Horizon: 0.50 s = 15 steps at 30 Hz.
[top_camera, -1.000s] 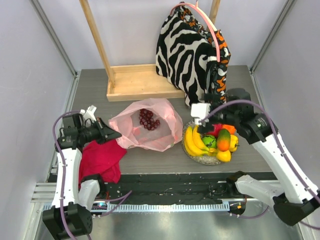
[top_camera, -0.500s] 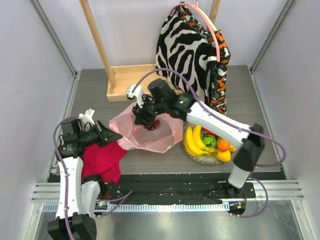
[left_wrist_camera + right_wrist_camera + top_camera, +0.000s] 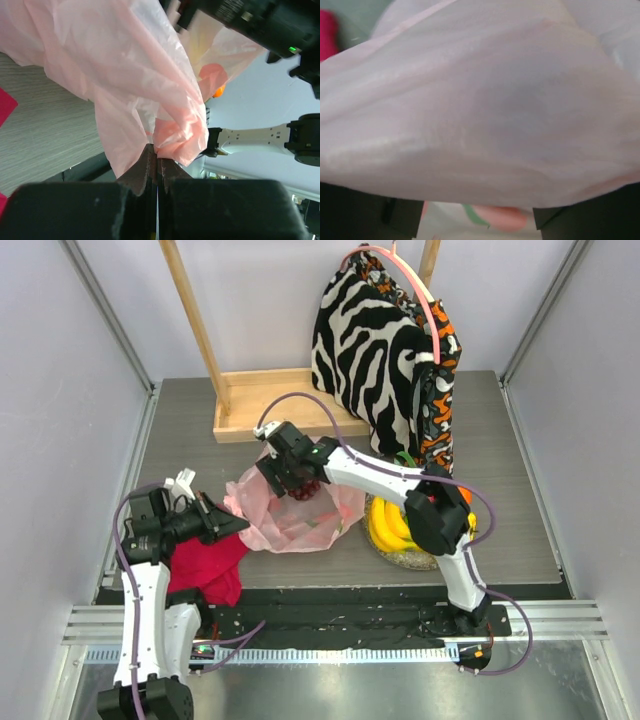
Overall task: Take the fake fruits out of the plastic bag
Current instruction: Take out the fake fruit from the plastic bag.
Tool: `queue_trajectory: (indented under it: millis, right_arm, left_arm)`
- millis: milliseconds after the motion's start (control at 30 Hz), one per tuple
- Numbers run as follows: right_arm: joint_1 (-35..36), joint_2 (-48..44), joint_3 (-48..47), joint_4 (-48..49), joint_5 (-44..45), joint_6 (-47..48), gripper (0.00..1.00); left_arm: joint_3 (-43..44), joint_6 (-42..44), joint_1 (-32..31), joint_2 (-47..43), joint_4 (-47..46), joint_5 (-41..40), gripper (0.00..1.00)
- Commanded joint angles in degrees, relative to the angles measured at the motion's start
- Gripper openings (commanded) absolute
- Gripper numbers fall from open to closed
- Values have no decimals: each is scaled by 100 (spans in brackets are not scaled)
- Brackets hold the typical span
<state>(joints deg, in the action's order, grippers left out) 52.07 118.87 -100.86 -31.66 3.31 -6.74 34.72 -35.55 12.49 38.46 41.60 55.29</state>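
The pink plastic bag [image 3: 300, 515] lies mid-table, just left of the plate [image 3: 410, 561] holding the banana bunch [image 3: 385, 525]. My left gripper [image 3: 156, 152] is clamped on the bag's edge. My right gripper [image 3: 290, 475] is in the bag's mouth, at the dark grapes [image 3: 308, 488]; it is open. The white lettering [image 3: 231, 7] on my right arm is unreadable.

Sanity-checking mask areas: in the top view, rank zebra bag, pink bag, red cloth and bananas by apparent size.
1. zebra bag, hung higher, so nearness may inflate it
2. pink bag
3. red cloth
4. bananas, partly hidden
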Motion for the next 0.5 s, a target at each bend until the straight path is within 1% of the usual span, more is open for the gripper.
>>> queue_trajectory:
  millis: [0,67,133,233,267,333,367,467]
  right_arm:
    - [-22,574,-434,204,1031,-231,79]
    - [-22,760,-443,213,1214,-196,81]
    - [-22,918,-400,213,1295,-152,81]
    - [-31,989,-382,222,1277,67,68]
    - [-31,972,-382,230,1225,129,58]
    - [-66,910,-408,222,1146,331,49]
    - [-75,745,-408,204,1076,419,40]
    - [-75,253,-461,-6,584,639,29]
  left_arm:
    - [17,4,-71,-40,-3,70,0]
    - [-9,13,-63,-66,-3,70,0]
    - [-9,31,-80,-93,23,61,0]
    - [0,66,-80,-128,67,35,0]
    - [8,74,-89,-128,67,26,0]
    - [26,83,-80,-128,67,-18,0]
    - [43,83,-80,-128,67,-44,0]
    - [88,75,-98,-110,-3,-123,0]
